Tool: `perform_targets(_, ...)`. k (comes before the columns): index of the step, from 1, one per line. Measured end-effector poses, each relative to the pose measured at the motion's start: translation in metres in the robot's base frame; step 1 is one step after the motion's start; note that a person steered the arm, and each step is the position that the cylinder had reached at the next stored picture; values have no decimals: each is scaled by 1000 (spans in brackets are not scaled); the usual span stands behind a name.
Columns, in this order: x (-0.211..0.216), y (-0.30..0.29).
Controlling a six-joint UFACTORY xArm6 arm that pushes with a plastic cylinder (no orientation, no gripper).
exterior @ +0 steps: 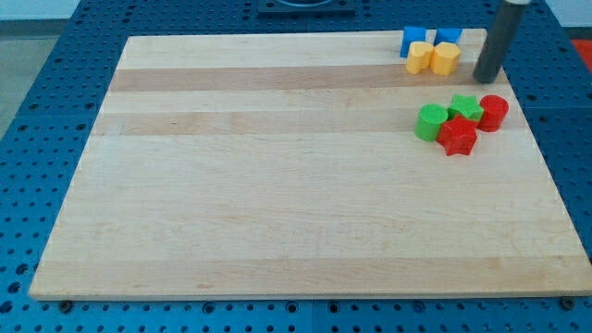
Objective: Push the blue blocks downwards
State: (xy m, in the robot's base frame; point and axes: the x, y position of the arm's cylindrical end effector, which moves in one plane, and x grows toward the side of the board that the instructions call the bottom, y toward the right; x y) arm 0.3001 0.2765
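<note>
Two blue blocks sit at the board's top right edge: one on the left and one on the right, shapes unclear. Directly below and touching them are two yellow blocks, a heart-like one and a hexagon-like one. My tip ends the dark rod to the right of the yellow blocks, below and right of the blue blocks, apart from them.
Below my tip lies a cluster: a green cylinder, a green star, a red star and a red cylinder. The wooden board lies on a blue perforated table.
</note>
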Motion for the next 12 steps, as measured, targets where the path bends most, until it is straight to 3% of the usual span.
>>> perform_targets(3, -108, 14)
perform_targets(7, -90, -37)
perform_targets(11, -33, -57)
perform_targets(12, -48, -57)
